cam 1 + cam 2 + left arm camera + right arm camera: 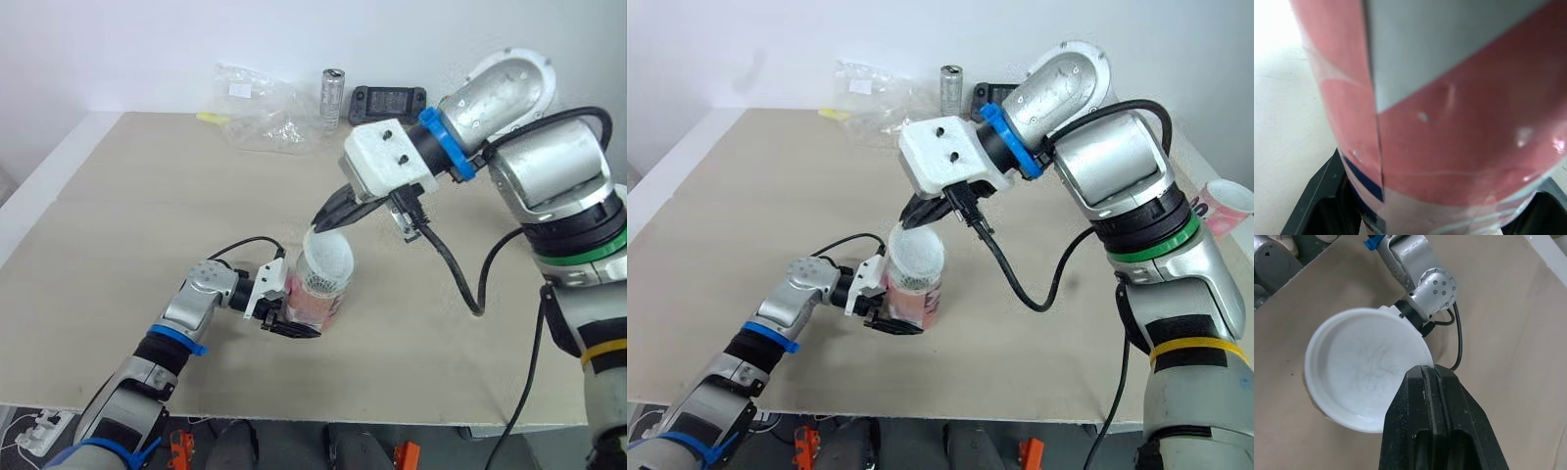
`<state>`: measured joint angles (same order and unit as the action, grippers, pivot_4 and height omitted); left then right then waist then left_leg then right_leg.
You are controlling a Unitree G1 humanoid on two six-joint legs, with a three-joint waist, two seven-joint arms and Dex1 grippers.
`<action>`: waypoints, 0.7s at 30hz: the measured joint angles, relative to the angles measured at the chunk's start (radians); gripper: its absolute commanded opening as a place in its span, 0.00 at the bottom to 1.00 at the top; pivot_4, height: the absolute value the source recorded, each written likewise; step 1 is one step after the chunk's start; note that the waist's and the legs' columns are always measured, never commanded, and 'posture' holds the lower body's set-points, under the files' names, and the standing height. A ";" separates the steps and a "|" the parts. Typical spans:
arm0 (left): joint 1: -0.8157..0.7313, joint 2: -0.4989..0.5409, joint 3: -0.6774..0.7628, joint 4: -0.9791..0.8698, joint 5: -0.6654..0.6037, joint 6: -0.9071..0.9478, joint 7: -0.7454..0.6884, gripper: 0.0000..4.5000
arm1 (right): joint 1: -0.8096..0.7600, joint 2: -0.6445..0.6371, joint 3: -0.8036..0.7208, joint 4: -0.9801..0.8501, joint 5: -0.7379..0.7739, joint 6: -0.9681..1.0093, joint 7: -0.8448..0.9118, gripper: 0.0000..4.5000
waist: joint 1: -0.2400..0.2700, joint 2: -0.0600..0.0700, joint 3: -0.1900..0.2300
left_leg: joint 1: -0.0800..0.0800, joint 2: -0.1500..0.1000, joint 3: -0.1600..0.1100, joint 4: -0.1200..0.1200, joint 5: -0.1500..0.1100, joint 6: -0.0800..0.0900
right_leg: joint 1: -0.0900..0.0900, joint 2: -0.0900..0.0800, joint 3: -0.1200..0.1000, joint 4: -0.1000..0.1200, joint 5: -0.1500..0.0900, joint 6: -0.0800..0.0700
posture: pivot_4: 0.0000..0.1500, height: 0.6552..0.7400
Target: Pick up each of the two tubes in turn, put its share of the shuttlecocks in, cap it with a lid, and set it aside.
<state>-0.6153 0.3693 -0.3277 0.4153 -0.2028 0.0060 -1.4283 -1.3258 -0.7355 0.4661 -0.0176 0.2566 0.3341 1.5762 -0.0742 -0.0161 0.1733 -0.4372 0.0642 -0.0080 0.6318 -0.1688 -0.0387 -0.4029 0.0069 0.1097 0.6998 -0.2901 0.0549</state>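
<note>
**Entry: lid meets tube, both grippers engaged**

Right fingers (1440,416): pressed narrow on the rim of the white lid (1359,382). We judge the edge grip leaves the disc free to go over the opening.
Right gripper (331,213): points down and left, wrist bent over, arm reaching in from the right.
Lid: on top of the pink tube (318,294), a little tilted. We cannot tell whether it is seated.
Left fingers (1312,196): clamped on the tube's lower body, holding it upright on the table (127,215), near-centre. We take this as a brace against the capping push.
Left gripper (299,323): level, forearm coming in from near left.
Also listed: second tube (1227,201) at far right; bag (260,113), can (333,96) and controller (388,101) along the far edge.
</note>
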 measured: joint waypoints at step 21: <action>0.013 0.008 -0.004 -0.024 0.000 0.003 0.013 0.65 | 0.044 -0.001 0.037 -0.018 -0.046 -0.073 0.000 0.01 | 0.000 0.000 0.000 | 0.000 0.000 0.000 0.000 0.000 0.000 | 0.000 0.000 0.000 0.000 0.000 -0.001 | 1.00 0.81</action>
<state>-0.6024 0.3770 -0.3313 0.3916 -0.2030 0.0088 -1.4156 -1.2816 -0.7369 0.5029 -0.0360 0.2109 0.2612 1.5767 -0.0742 -0.0161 0.1732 -0.4371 0.0644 -0.0080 0.6314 -0.1688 -0.0387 -0.4031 0.0073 0.1099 0.6998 -0.2903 0.0542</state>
